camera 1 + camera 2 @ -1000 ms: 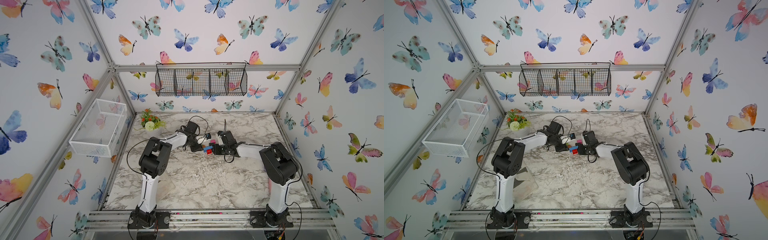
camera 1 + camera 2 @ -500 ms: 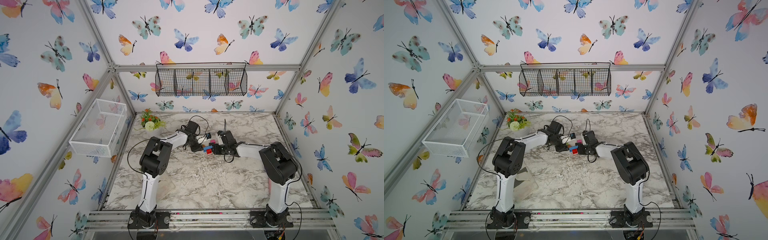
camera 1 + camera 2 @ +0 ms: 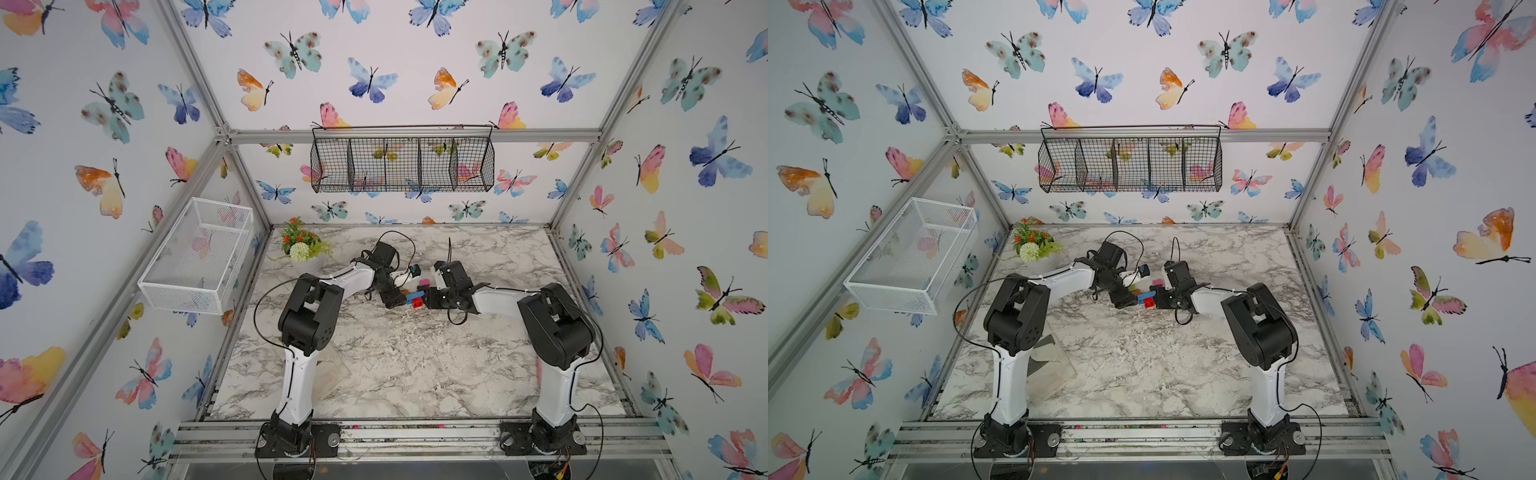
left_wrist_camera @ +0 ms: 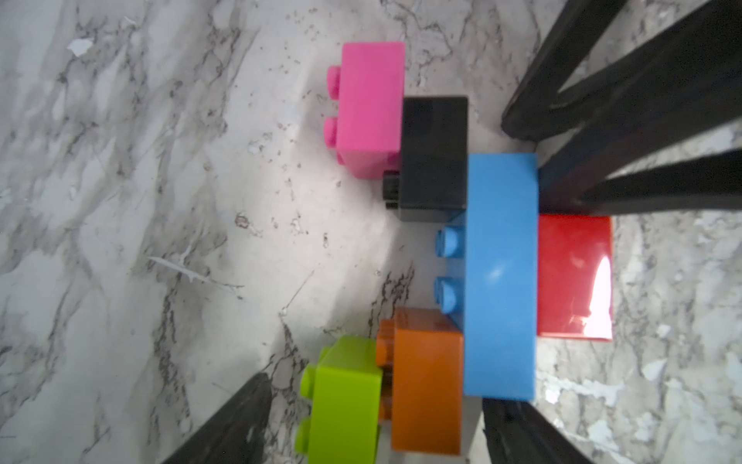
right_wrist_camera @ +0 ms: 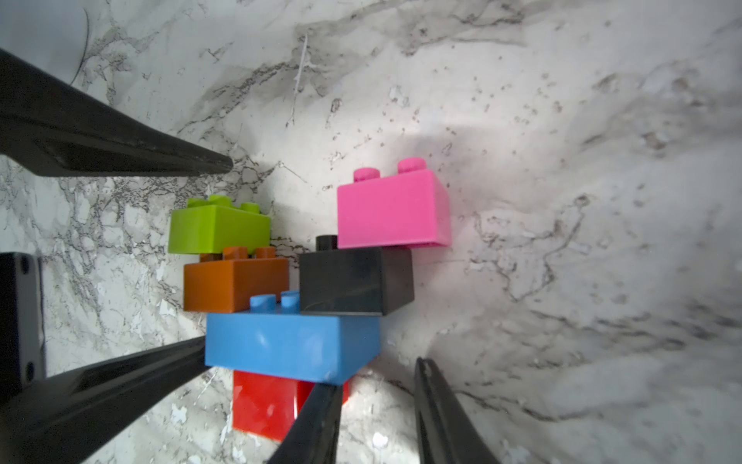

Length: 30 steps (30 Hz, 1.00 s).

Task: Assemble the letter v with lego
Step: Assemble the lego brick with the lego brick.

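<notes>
The letter v [image 3: 414,298] lies flat on the desk [image 3: 395,365], flower pot [image 3: 301,249] well to its left, left pincer [image 4: 375,391] spread wide astride its green-orange side, right pincer [image 5: 377,373] slightly spread by its red brick [image 5: 265,401], pinching nothing, one finger against the blue bar [image 5: 289,345].

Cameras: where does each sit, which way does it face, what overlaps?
Top views: high above the arms' base side, tilted down over the table; left arm and right arm show whole.
Left wrist: on the left arm, looking along the left gripper at the V; right gripper opposite.
Right wrist: on the right arm, looking along the right gripper at the V; left gripper opposite.
Shared: all four see the V and both grippers.
</notes>
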Available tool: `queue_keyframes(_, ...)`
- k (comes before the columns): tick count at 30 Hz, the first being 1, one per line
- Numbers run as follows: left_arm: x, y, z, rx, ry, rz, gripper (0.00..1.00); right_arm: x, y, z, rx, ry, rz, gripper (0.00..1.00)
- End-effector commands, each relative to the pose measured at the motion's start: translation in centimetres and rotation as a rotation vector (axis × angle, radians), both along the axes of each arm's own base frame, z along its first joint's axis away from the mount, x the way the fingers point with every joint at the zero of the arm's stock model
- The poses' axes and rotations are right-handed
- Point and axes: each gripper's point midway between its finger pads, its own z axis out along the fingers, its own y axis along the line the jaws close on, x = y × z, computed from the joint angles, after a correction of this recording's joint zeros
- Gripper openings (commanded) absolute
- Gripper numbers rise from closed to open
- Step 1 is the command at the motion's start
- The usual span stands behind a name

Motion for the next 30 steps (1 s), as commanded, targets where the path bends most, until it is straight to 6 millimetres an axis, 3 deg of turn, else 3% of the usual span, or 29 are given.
queue_keyframes(1, 0.0, 0.8, 3.1, -0.071, -0.010, 0.041, 0.99, -2.0, -1.1, -3.8, -0.063, 0.119, 0.009, 0.35)
queue_keyframes(9, -1.1, 3.1, 7.7, -0.239, -0.002, 0.166, 0.98, -2.1, 0.3, -3.7, 0.011, 0.134, 0.043, 0.35)
queue_keyframes(14, -2.6, 3.9, 11.9, -0.367, -0.033, 0.266, 0.98, -2.2, 1.3, -3.6, 0.043, 0.135, 0.074, 0.35)
queue_keyframes(20, -3.0, 4.5, 15.3, -0.581, 0.031, 0.439, 0.98, -3.0, 2.8, -2.6, 0.094, 0.119, 0.107, 0.35)
queue_keyframes(24, -3.6, 5.2, 16.7, -0.727, 0.044, 0.549, 0.98, -3.1, 1.9, -1.7, 0.058, 0.089, 0.091, 0.36)
queue_keyframes(27, -4.1, 7.0, 16.4, -0.812, 0.085, 0.705, 0.98, -2.8, 1.0, 0.7, 0.043, 0.015, 0.074, 0.39)
queue_keyframes(30, -5.5, 8.9, 15.5, -0.854, 0.099, 0.819, 0.98, -2.3, -0.7, 3.4, 0.006, -0.084, 0.034, 0.49)
